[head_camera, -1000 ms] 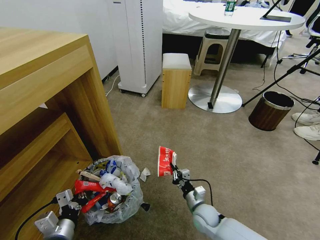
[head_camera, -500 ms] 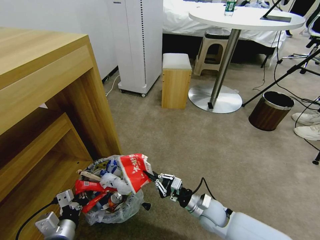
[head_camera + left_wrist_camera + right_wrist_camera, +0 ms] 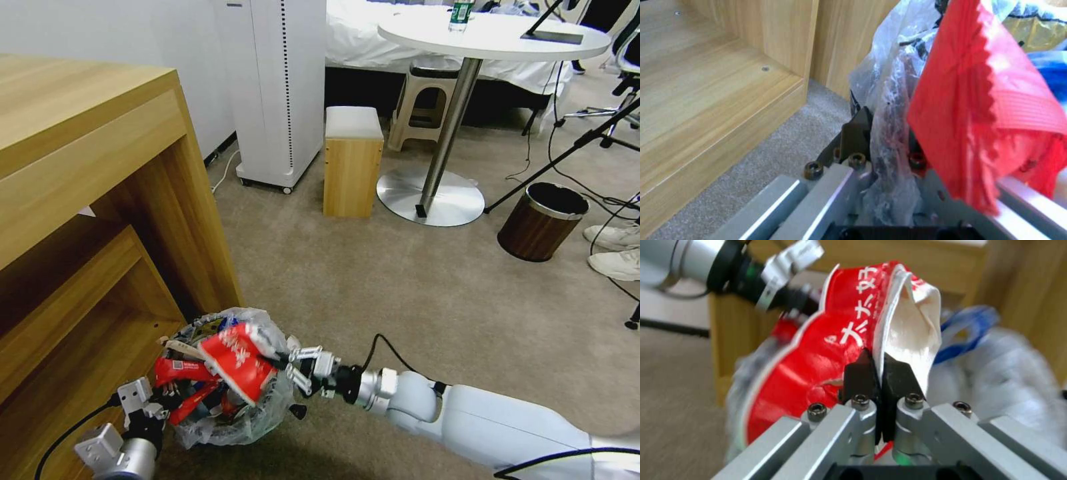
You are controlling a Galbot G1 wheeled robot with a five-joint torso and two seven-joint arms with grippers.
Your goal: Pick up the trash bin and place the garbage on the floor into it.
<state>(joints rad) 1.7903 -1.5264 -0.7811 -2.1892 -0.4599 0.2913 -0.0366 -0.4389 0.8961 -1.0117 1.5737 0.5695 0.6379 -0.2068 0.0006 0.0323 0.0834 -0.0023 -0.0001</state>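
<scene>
The trash bin (image 3: 230, 417) stands on the beige floor (image 3: 400, 287) beside the desk, its crinkly white liner heaped with garbage. My left gripper (image 3: 160, 403) is shut on the bin's near rim; in the left wrist view its fingers (image 3: 857, 128) pinch the plastic liner (image 3: 889, 83), with a red wrapper (image 3: 982, 100) beside them. My right gripper (image 3: 288, 368) reaches in from the right and is shut on a large red wrapper (image 3: 237, 360) with white lettering. The wrapper lies over the top of the heap. The right wrist view shows the black fingertips (image 3: 860, 373) closed on that wrapper's (image 3: 818, 353) edge.
A wooden desk (image 3: 100, 200) with open shelves stands close on the bin's left. Farther off are a wooden stool (image 3: 352, 160), a round table's base (image 3: 430, 197), a white appliance (image 3: 280, 87), a brown wood-grain bin (image 3: 541, 223), and stand legs with cables on the right.
My right gripper has swung left with the red wrapper, from above the open carpet to the top of the bin's heap. The left gripper and the bin have stayed put.
</scene>
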